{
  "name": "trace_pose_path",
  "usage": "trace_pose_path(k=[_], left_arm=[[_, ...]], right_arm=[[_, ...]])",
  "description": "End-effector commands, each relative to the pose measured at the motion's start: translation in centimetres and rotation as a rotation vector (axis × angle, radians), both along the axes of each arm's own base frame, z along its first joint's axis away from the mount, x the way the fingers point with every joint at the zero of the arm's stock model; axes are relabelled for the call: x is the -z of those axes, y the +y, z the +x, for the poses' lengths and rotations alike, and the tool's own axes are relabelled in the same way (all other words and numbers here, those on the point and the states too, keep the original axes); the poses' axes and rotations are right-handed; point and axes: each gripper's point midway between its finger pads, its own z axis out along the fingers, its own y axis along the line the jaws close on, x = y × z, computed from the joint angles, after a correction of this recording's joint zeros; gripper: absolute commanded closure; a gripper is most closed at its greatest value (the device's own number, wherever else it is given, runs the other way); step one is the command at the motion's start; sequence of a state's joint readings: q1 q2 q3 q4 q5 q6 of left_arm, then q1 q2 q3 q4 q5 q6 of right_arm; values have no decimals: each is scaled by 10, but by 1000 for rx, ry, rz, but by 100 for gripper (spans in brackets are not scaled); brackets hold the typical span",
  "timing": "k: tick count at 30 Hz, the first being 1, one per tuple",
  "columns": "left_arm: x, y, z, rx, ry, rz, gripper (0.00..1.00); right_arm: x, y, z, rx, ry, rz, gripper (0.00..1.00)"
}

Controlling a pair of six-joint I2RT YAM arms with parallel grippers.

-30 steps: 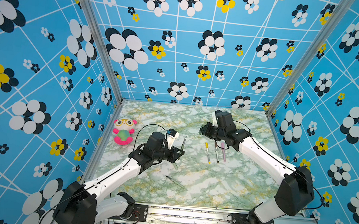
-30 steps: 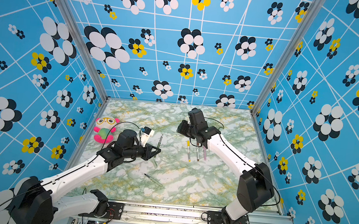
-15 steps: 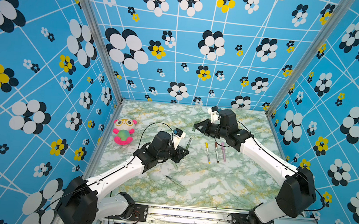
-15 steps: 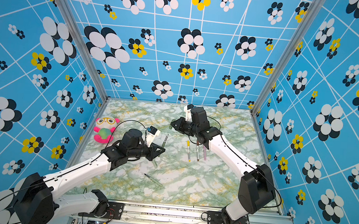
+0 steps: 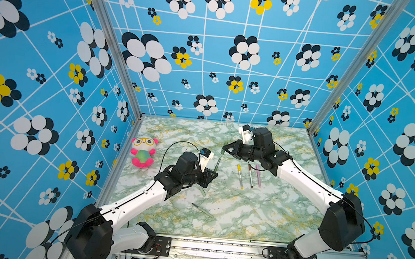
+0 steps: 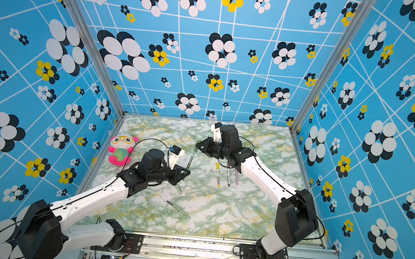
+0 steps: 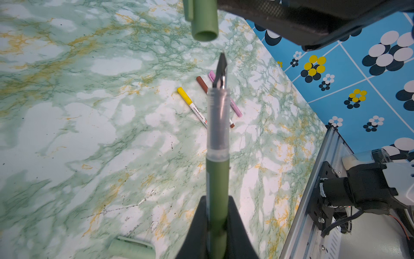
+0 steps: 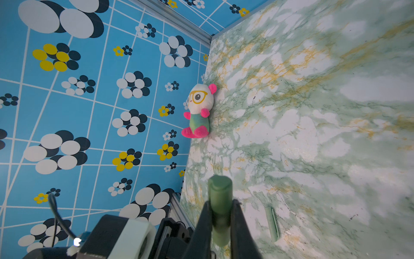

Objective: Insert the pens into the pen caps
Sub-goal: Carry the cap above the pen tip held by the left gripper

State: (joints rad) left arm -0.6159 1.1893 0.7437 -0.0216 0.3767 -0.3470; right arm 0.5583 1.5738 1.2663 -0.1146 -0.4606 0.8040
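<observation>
Both top views look steeply down from high above the front edge, sharing the whole marbled desk (image 5: 257,216). The left wrist view looks closely along the dark green pen (image 7: 217,179) toward the yellow-capped pen (image 7: 185,96); the right wrist view looks closely along the dark green cap (image 8: 220,197) toward the plush toy (image 8: 199,112), also visible from above.

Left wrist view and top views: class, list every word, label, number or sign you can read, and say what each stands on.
Nothing here can be read as words.
White-barrelled pen with a yellow cap: dark and red print along the barrel, too small to read.
Black motor bracket: a strip of pale marks, blurred.
Blue flowered walls and plush panda toy: no writing.
</observation>
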Motion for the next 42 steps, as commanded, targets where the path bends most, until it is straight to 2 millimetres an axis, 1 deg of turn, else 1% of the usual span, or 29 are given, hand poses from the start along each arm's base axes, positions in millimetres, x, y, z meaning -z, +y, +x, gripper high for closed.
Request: trace_pose_path(k=[1,5,15,18,25,29,36,42], left_arm=[[-15,-5,6,-1,-35,-20,100],[-14,-6,6,2,-31,-22,100],[-10,-5,6,-6,-22,-20,100],[-10,-5,7,-11,-25,-20,100],[-13,-3,5,-15,-35,-24,100],[-13,-2,4,-13,-35,-24,100],[-14,-1,3,-14,-39,-25,100],[-13,0,3,-20,-39,-22,100]], right_arm=[[-3,2,-4,-16,0,28,96],[-2,5,-5,-21,6,38,96],[-8,14,-9,-46,12,83,97],[-7,15,-11,-50,14,79,97],[-3,7,-10,-31,-8,27,98],[-7,3,-8,-24,-42,-7,98],[-13,4,-6,-27,-64,-14,98],[-15,8,-13,-61,-51,27,99]])
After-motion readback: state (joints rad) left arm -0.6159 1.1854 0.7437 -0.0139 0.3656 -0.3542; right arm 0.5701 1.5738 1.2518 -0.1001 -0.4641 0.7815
